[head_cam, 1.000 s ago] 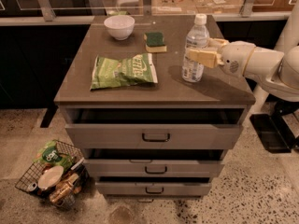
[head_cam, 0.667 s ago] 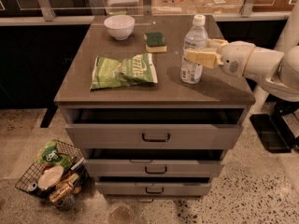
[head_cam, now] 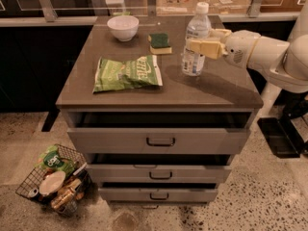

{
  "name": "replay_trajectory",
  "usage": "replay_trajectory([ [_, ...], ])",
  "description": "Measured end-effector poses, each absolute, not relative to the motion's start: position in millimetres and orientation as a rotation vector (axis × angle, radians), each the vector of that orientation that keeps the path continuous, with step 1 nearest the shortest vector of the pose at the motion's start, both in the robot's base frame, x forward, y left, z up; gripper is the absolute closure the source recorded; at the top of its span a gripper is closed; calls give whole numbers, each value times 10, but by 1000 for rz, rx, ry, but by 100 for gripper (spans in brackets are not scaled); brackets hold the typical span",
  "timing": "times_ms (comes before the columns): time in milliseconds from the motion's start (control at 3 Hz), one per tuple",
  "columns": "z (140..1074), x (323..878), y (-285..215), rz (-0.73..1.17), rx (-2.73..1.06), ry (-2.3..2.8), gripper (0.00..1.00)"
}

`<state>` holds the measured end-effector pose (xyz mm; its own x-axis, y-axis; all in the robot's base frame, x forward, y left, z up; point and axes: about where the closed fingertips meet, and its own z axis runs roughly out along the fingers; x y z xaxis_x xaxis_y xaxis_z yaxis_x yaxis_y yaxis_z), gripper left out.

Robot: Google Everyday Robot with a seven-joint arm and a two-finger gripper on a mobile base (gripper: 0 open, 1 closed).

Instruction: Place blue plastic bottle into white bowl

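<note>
- green bag (head_cam: 127,72) on the bench (head_cam: 211,88): white lettering, too blurred to read.
- blue plastic bottle (head_cam: 192,64): blue label print, unreadable.
- claw (head_cam: 199,38), clasped round the bottle's middle: nothing legible on it.

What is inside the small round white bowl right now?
Nothing visible inside the white bowl; its near inner wall is hidden by the rim. The gripper is at the blue plastic bottle.
</note>
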<state>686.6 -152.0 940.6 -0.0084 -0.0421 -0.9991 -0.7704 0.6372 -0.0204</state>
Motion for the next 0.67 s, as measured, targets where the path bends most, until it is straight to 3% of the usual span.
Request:
replay_trajectory([
  [667, 10199, 7691, -1200, 656, -728, 1462, 100],
])
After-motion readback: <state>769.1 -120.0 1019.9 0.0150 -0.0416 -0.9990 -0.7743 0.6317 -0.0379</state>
